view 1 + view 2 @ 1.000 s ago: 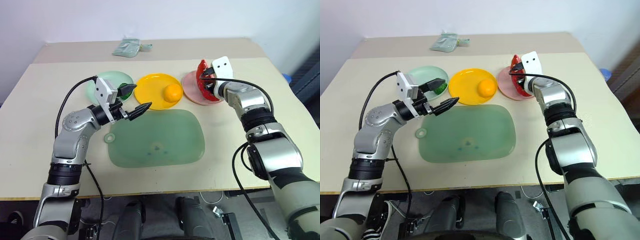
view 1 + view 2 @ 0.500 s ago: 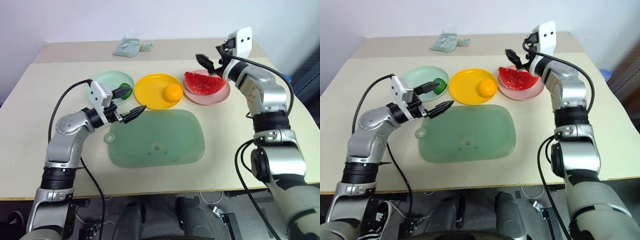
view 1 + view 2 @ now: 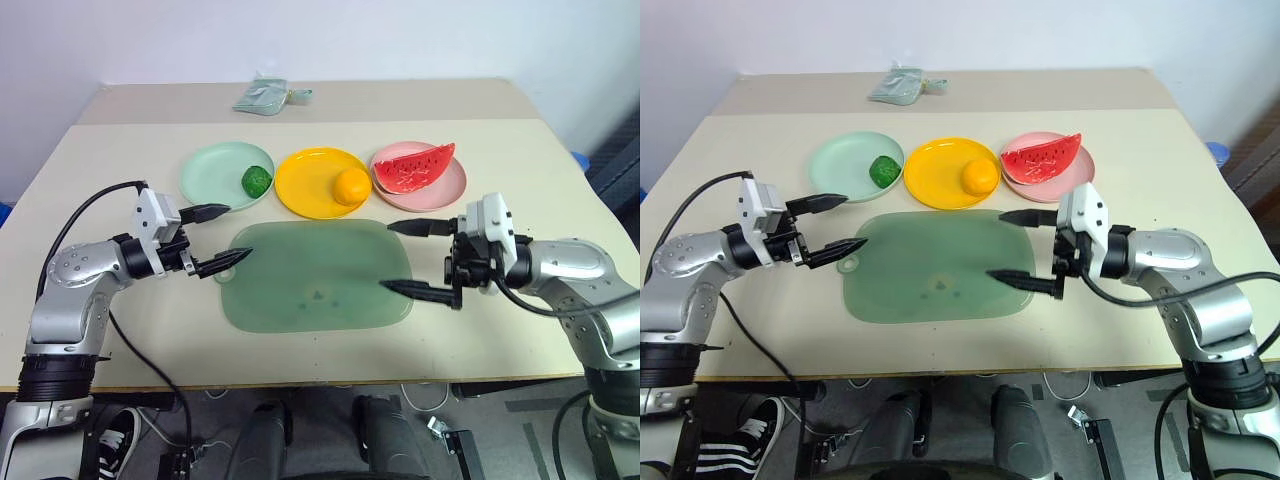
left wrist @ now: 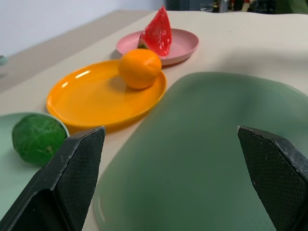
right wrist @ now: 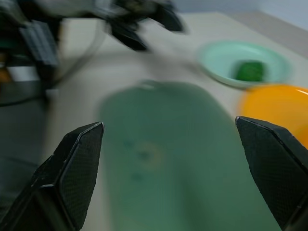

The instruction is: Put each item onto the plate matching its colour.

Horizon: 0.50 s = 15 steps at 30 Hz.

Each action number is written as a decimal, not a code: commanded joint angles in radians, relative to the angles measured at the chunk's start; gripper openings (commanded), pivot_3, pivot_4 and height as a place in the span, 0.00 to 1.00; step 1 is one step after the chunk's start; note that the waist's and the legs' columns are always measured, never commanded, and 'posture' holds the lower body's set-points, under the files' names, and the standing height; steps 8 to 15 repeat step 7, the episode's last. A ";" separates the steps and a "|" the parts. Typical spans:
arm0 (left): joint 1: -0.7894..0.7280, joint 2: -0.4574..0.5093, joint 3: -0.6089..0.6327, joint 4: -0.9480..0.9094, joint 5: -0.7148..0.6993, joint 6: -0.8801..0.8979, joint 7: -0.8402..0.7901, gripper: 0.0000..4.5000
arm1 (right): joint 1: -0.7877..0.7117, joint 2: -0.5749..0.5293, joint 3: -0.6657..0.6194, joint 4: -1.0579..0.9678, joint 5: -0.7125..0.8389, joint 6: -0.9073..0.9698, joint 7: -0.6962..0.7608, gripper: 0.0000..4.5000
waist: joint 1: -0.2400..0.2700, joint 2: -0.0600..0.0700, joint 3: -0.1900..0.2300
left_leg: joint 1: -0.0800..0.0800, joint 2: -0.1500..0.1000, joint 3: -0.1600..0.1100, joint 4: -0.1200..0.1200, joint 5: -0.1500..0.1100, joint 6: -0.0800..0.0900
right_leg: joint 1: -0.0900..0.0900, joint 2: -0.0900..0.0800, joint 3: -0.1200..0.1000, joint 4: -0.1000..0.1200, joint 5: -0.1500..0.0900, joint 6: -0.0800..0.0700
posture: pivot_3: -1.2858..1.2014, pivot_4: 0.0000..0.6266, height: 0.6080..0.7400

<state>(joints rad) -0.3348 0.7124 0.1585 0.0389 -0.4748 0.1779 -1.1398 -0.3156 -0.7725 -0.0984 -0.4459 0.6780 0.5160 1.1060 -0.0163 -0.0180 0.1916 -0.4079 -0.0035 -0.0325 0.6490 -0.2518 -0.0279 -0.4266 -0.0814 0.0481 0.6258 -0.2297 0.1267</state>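
Note:
The bumpy green ball [image 3: 257, 181] lies on the mint plate [image 3: 210, 168]. On the yellow plate [image 3: 303, 180] sits the orange fruit [image 3: 350, 187]. The watermelon wedge [image 3: 413, 167] rests on the pink plate [image 3: 452, 185], rind toward the far side. My left gripper [image 3: 238, 231] hovers open and empty at the left end of the green mat [image 3: 315, 275], pointing right. Over the mat's right end my right gripper [image 3: 385, 257] points left, open and empty. The left wrist view looks over the mat [image 4: 192, 159] to the ball [image 4: 38, 138], orange [image 4: 139, 68] and wedge [image 4: 156, 33].
A grey-green pouch [image 3: 265, 96] lies at the table's far edge, behind the plates. The three plates stand in a row just beyond the mat. Bare tabletop [image 3: 110, 160] stretches to the left and right of the row.
My right gripper opened off the watermelon wedge, leaving it on the pink plate, then swung back to the mat's right end and turned leftward. My left gripper drifted left, away from the plates.

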 commanded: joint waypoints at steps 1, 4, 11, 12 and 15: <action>-0.012 0.001 0.013 -0.014 -0.032 -0.018 -0.039 1.00 | 0.050 -0.024 -0.057 -0.063 0.052 0.002 0.007 0.99 | 0.006 -0.001 0.000 | 0.000 0.000 0.000 0.000 0.000 0.000 | 0.000 0.000 0.000 0.000 0.000 0.000 | 0.52 0.24 1.00; -0.017 0.000 0.004 -0.022 -0.027 -0.016 -0.044 1.00 | 0.079 -0.049 -0.075 -0.068 0.067 0.006 0.019 0.99 | 0.007 -0.001 0.000 | 0.000 0.000 0.000 0.001 0.000 0.000 | 0.001 0.000 0.000 -0.001 0.000 0.000 | 0.52 0.24 1.00; -0.038 0.000 -0.003 -0.004 -0.032 -0.010 -0.066 1.00 | 0.054 -0.040 -0.062 -0.057 0.051 -0.010 -0.006 0.99 | 0.004 -0.001 0.000 | 0.000 0.000 0.000 0.001 0.000 0.000 | 0.001 0.000 0.000 0.000 0.000 0.000 | 0.52 0.24 1.00; -0.038 0.000 -0.003 -0.004 -0.032 -0.010 -0.066 1.00 | 0.054 -0.040 -0.062 -0.057 0.051 -0.010 -0.006 0.99 | 0.004 -0.001 0.000 | 0.000 0.000 0.000 0.001 0.000 0.000 | 0.001 0.000 0.000 0.000 0.000 0.000 | 0.52 0.24 1.00; -0.038 0.000 -0.003 -0.004 -0.032 -0.010 -0.066 1.00 | 0.054 -0.040 -0.062 -0.057 0.051 -0.010 -0.006 0.99 | 0.004 -0.001 0.000 | 0.000 0.000 0.000 0.001 0.000 0.000 | 0.001 0.000 0.000 0.000 0.000 0.000 | 0.52 0.24 1.00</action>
